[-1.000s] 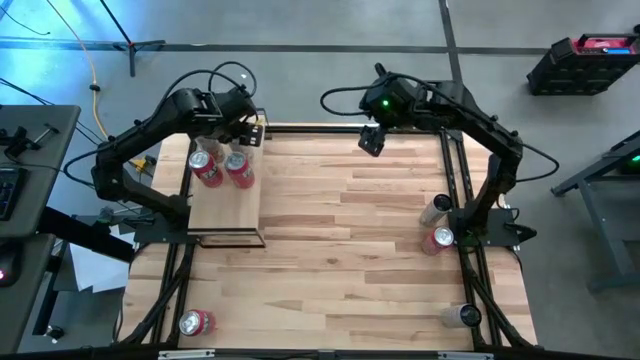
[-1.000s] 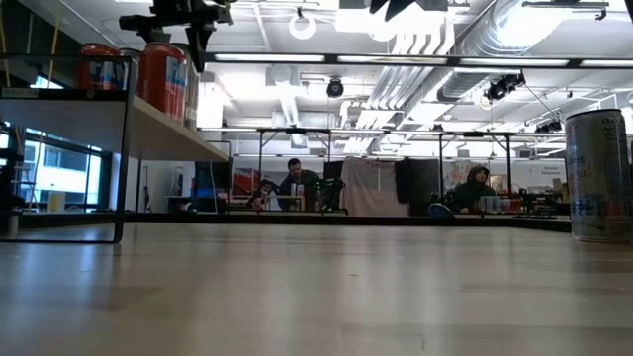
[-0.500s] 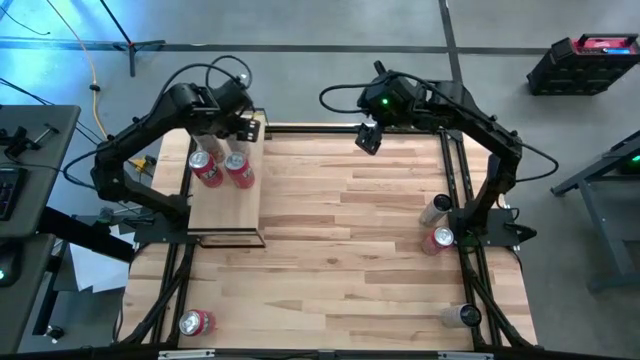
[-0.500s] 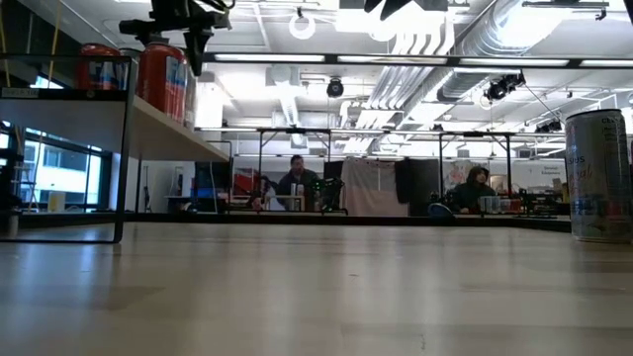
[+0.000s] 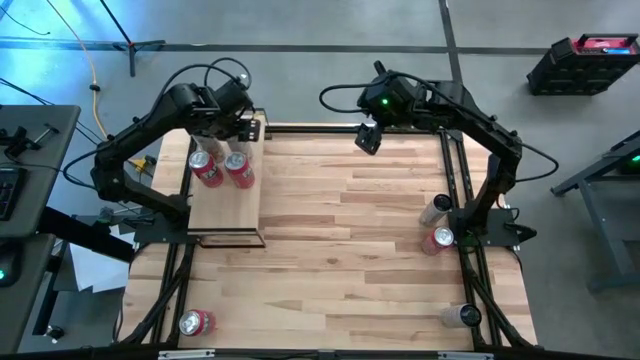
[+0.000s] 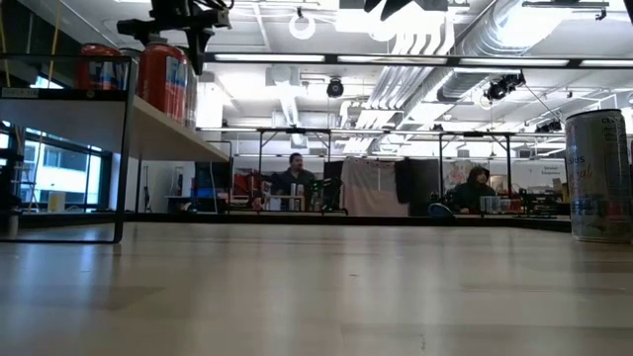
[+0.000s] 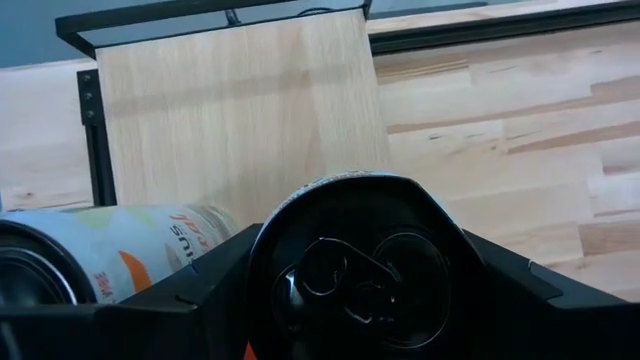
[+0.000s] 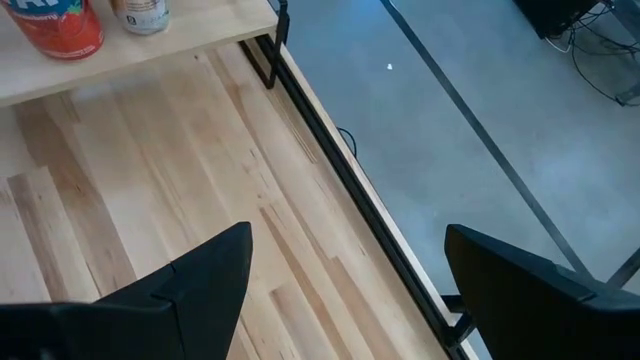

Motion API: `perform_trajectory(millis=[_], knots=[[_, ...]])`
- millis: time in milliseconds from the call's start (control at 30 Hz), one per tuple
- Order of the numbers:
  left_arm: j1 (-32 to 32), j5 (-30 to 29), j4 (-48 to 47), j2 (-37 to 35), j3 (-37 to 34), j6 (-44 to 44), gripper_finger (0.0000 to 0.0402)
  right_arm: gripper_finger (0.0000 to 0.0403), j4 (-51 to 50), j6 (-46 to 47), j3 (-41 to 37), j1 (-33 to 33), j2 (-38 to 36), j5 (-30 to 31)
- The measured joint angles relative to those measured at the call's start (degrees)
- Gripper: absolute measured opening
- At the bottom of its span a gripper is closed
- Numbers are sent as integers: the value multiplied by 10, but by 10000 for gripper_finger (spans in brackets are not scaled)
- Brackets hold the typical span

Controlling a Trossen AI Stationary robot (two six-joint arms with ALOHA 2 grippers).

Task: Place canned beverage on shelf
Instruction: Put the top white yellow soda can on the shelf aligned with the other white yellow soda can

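Note:
The shelf (image 5: 228,215), a pale board in a thin black frame, stands at the table's far left. Two red cans stand upright near its middle, with two silver cans behind them. My left gripper (image 5: 247,130) is part open around the right-hand silver can. In the left wrist view that can's black top (image 7: 360,275) shows between the two dark fingers, and the other can (image 7: 130,255) stands beside it. The fingers flank the can's top and touch its sides. My right gripper (image 5: 368,138) hangs open above the table's far edge, holding nothing.
A red can (image 5: 195,322) stands at the near left of the table. A silver can (image 5: 436,210), a red can (image 5: 440,238) and another silver can (image 5: 465,315) stand along the right edge. The wooden tabletop (image 5: 350,230) lies bare between them. People sit in the room behind.

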Motion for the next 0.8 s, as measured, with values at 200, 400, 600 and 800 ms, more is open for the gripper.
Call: perform_trajectory(millis=[200, 400, 600, 800], knots=[[8, 7, 3, 2, 0, -1, 257, 316, 1, 17, 0, 0, 0, -2], [13, 15, 7, 9, 0, 19, 257, 316, 1, 49, 0, 0, 0, -2], [13, 4, 11, 11, 0, 15, 257, 316, 0, 45, 0, 0, 0, -1], [13, 5, 10, 11, 0, 14, 258, 316, 0, 34, 0, 0, 0, -1]])
